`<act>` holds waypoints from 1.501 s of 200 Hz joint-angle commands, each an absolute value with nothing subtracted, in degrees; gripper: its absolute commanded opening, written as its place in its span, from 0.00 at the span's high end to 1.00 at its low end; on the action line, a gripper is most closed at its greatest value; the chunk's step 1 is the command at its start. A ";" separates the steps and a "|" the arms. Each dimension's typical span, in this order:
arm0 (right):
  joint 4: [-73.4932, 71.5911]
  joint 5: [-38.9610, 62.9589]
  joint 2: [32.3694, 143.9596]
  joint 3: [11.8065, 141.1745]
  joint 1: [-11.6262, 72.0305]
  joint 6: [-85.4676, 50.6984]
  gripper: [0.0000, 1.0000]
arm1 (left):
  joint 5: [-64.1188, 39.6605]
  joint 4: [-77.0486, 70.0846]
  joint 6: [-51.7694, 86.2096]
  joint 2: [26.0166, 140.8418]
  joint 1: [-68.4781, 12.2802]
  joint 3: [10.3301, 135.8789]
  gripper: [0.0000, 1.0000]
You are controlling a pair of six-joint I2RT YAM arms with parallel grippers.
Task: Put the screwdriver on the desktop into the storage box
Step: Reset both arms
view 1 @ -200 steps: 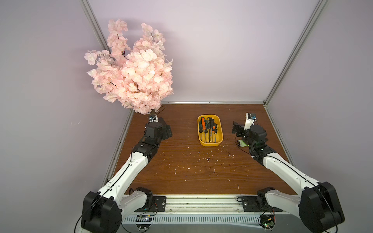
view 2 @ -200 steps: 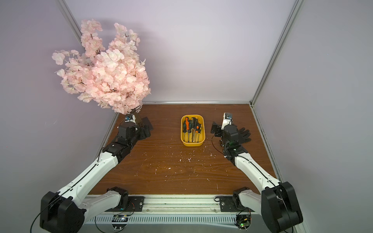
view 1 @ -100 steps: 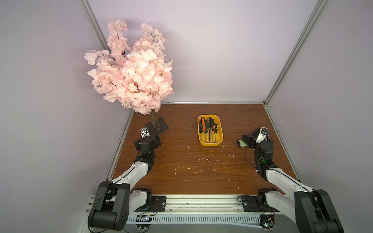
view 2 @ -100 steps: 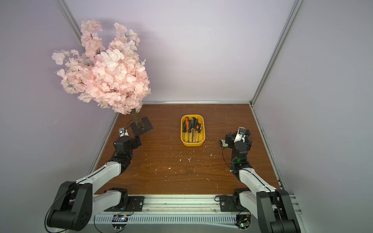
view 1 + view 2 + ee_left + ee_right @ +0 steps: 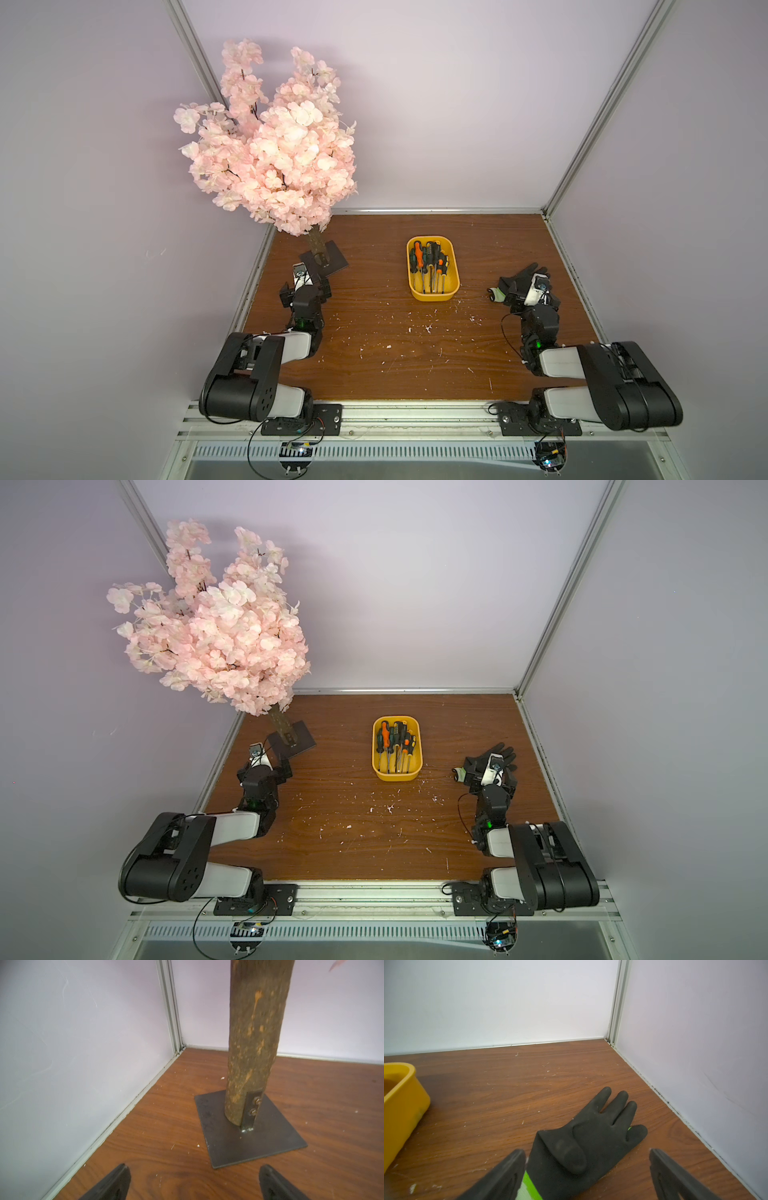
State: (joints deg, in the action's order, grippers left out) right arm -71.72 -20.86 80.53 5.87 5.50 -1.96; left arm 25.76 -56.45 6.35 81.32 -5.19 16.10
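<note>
desktop (image 5: 395, 353): brown wood-grain board flecked with white chips, with pale walls on three sides
storage box (image 5: 434, 296): yellow tub standing on the far middle of the desktop, its long side running away from the robot; one corner also shows in the right wrist view
screwdrivers (image 5: 430, 266): several with black and orange handles lie side by side inside the storage box, handles toward the back wall, shafts toward the robot
left gripper (image 5: 193, 1183): jaws spread wide with only bare board between them, low over the desktop, just in front of the tree base
right gripper (image 5: 586, 1159): jaws spread wide, at the cuff end of the glove and not clamped on it; I cannot tell whether a finger touches it
glove (image 5: 591, 1134): black rubber with a green and white cuff, lying flat on the desktop to the right of the storage box and apart from it, fingers toward the far right corner
tree base (image 5: 239, 1147): dark square plate lying flat near the far left corner
trunk (image 5: 255, 1043): bark-covered post standing upright on the plate, fixed to a small bracket by two bolts
blossoms (image 5: 282, 158): pink cluster overhanging the far left corner
left arm (image 5: 249, 374), right arm (image 5: 615, 386): both folded back, elbows near the front rail
</note>
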 commanded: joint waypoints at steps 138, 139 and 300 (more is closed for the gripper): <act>-83.22 -12.20 88.26 8.34 5.19 0.98 0.01 | 19.80 -80.29 1.99 89.74 -4.63 10.04 0.01; -83.31 -12.34 88.30 8.30 5.19 0.93 0.01 | 19.79 -80.31 2.00 89.74 -4.55 10.03 0.01; -78.00 -12.84 88.52 11.27 5.34 0.97 0.00 | 19.86 -80.37 1.99 89.61 -4.63 9.93 0.01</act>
State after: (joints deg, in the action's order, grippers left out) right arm -76.77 -13.43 88.62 10.35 5.17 0.23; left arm 20.34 -78.70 2.72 89.45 -5.19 10.22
